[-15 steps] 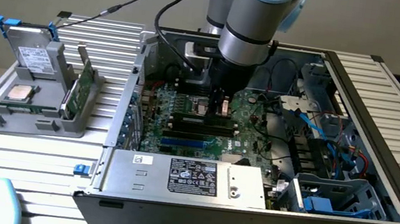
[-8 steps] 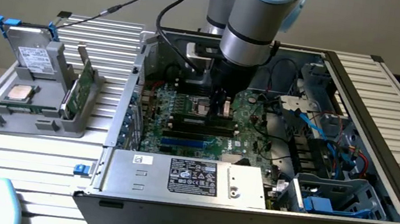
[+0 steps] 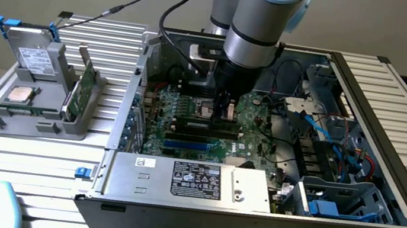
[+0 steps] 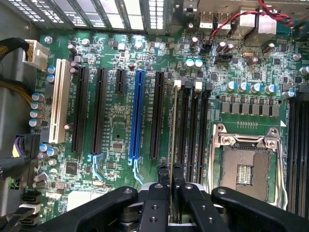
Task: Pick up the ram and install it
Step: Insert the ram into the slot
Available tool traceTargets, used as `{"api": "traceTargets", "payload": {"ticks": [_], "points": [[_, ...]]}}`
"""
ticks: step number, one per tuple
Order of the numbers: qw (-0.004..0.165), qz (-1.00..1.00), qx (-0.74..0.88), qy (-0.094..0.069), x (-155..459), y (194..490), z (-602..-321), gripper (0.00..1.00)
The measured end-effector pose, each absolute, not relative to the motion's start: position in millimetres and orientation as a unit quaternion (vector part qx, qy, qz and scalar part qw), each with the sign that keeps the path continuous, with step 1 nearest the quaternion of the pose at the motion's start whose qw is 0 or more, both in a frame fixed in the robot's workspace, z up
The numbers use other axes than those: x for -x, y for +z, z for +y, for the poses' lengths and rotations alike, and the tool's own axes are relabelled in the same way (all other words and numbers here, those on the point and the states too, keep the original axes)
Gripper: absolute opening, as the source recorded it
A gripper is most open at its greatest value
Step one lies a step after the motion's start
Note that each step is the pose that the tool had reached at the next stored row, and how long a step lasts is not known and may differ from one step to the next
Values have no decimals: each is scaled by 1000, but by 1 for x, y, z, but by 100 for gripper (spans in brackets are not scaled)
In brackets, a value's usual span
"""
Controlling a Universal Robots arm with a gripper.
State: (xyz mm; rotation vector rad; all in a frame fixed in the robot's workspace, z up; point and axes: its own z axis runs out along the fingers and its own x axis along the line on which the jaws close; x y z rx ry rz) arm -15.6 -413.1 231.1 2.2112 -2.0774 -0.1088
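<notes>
My gripper (image 3: pixel 225 110) reaches down into the open computer case (image 3: pixel 396 105), just above the motherboard (image 3: pixel 187 117). In the wrist view the gripper (image 4: pixel 171 175) is shut on the ram (image 4: pixel 173 130), a thin dark stick seen edge-on between the two black fingers (image 4: pixel 163 176). The ram stands upright along a long black memory slot with white end clips (image 4: pixel 177 83), next to more black slots (image 4: pixel 193 125). I cannot tell whether it is seated in the slot. The arm hides much of the ram in the exterior view.
Beside the slots lies the open CPU socket (image 4: pixel 244 164). A blue slot (image 4: pixel 139 116) and a white slot (image 4: pixel 59 99) lie further off. A power supply (image 3: pixel 194 180) fills the case's front. A grey tray (image 3: pixel 37 108) at the exterior view's left holds a green card (image 3: pixel 83 88).
</notes>
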Motion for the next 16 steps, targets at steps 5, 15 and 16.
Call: {"api": "traceTargets", "payload": {"ticks": [5,15,16], "points": [[54,-683,-727,-34,16,229,-413,14],[54,-683,-728,-34,16,227,-412,14],[54,-683,-728,-34,16,227,-412,14]]}}
